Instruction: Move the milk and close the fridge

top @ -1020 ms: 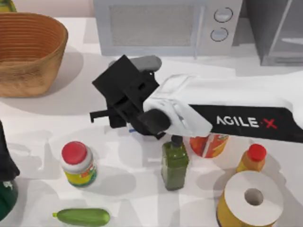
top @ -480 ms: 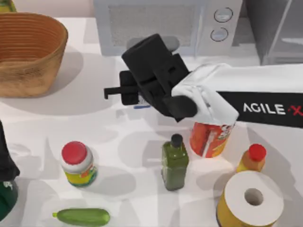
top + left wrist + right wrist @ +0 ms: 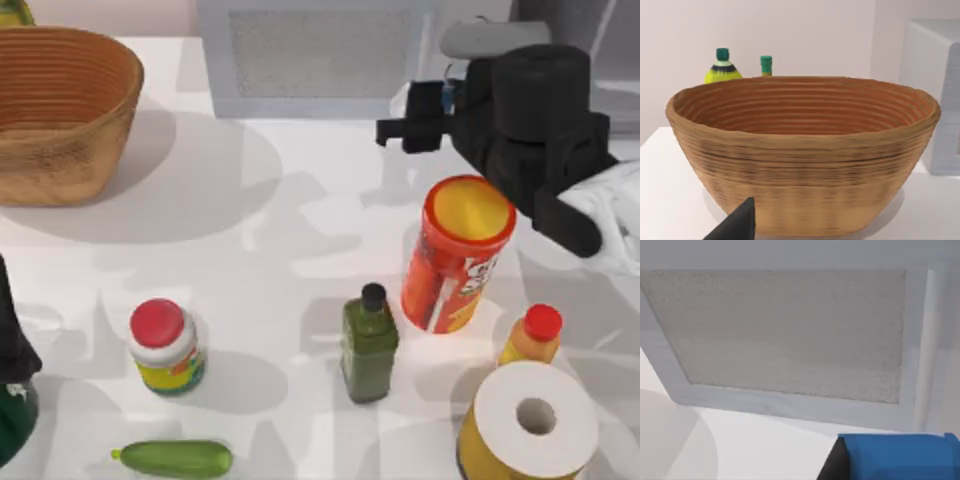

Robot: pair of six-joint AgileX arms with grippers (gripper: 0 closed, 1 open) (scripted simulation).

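The right arm hides most of the milk (image 3: 897, 456); the fridge (image 3: 600, 40) is cut off at the edge.

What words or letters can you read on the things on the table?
None can be read for sure.
Red can: white letters on the red of its side, too blurred to read.
Red-capped jar: a yellow and green label, print too small to read.
Green bottle: no lettering that I can make out.
Blue carton top at the right gripper: plain blue, no word on the part that shows.
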